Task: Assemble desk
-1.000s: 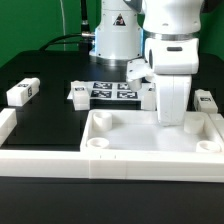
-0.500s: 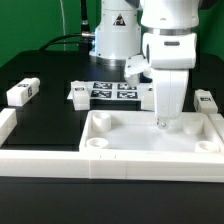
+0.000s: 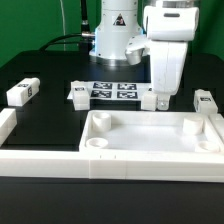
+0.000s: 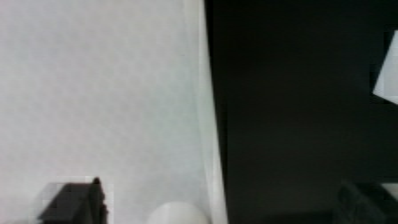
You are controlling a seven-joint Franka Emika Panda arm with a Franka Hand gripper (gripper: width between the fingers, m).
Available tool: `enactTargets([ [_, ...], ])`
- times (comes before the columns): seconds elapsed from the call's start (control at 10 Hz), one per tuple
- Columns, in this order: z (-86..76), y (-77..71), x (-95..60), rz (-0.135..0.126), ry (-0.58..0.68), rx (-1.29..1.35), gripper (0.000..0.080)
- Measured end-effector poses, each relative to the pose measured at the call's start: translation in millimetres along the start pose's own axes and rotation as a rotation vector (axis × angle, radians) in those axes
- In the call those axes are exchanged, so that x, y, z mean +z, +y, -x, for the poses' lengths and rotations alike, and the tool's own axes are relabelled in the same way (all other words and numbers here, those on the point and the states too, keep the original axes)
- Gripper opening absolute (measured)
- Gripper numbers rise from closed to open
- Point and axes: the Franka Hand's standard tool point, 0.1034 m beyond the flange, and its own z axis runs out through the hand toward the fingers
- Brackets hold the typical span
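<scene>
The white tray-like tabletop (image 3: 150, 135) lies at the front of the black table, sockets up. My gripper (image 3: 162, 102) hangs over its far rim, open and empty. A white leg (image 3: 148, 100) stands just behind the rim, next to my fingertips. Other legs lie at the exterior view's left (image 3: 22, 92), by the marker board (image 3: 80, 92) and at the right (image 3: 205, 101). In the wrist view my gripper (image 4: 217, 205) shows two dark fingers (image 4: 71, 200) far apart, over the white tabletop (image 4: 98, 100) and the black table.
The marker board (image 3: 112, 91) lies behind the tabletop. A long white border rail (image 3: 8, 125) runs along the exterior view's left and front. The robot base (image 3: 115, 40) stands at the back. A white corner (image 4: 386, 70) shows at the wrist view's edge.
My gripper has risen out of the tabletop's inside to above its far rim. The tabletop and legs have not moved.
</scene>
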Motion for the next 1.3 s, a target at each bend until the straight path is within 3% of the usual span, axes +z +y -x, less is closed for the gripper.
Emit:
enactTargets([
  [0.7,-3.6,-6.3,-0.8,-0.007,-0.002,0.254,0.0649],
  [0.9,-5.8,-7.2,-1.3,-0.011,-0.003,0.493,0.0649],
  [1.0,-8.4,-9.0,-1.6,-0.026,-0.008,0.626,0.0649],
  [1.1,-13.2,-10.1,-3.1,-0.044,-0.018,0.76,0.0649],
  [1.3,-27.2,-11.3,-4.6,-0.049,-0.013,0.968,0.0649],
])
